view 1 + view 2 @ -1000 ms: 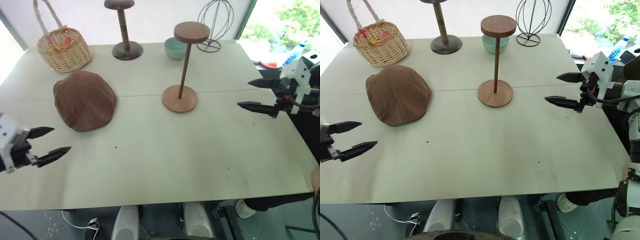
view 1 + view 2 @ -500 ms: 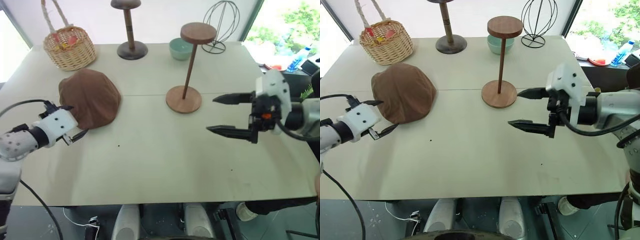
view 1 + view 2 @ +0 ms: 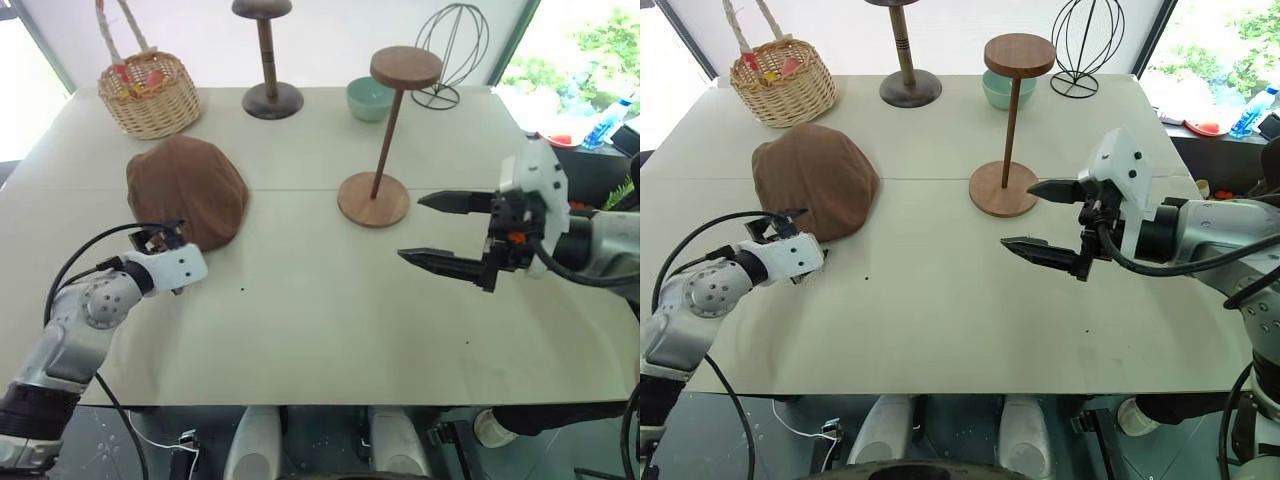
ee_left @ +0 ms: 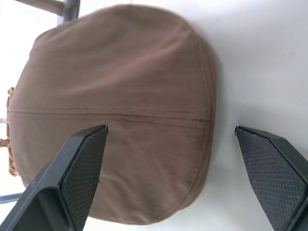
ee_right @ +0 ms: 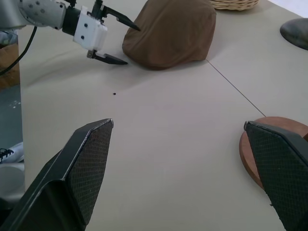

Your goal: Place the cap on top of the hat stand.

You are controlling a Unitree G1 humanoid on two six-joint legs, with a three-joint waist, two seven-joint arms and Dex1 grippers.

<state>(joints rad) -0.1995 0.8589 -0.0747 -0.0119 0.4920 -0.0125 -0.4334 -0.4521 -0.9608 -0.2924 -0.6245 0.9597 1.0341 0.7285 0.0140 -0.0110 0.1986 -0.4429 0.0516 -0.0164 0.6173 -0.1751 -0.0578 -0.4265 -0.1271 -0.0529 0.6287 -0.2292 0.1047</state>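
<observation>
While the cap (image 3: 188,201) lies crown-up on the table (image 3: 300,330), on the robot's left side and well apart from the hat stand (image 3: 385,140), no contact with it is made yet. It is judged soft, light and floppy, a suede-like fabric with a stitched seam across the crown, so sagging is expected when it is lifted by one edge. A pinch at the near rim, where the brim fold is doubled and thicker, is judged the safest hold; a slip is less likely there than on the smooth crown.

The left gripper (image 5: 108,36) is seen just beside the cap's near edge, fingers spread wide and empty; in the left wrist view one finger (image 4: 72,173) sits over the brown fabric and the other over bare table, so the rim is bracketed but not clamped. The right gripper (image 3: 452,232) is held above the table just beside the stand's round base, jaws wide apart, nothing grasped.

The stand is upright near the table's middle, thin rod, flat top disc narrower than the cap, so centring is judged necessary or the cap may tip off. Farther back, a wicker basket (image 3: 152,92), a darker turned stand (image 3: 268,62), a pale green bowl (image 3: 368,98) and a black wire frame (image 3: 452,50) are set.
</observation>
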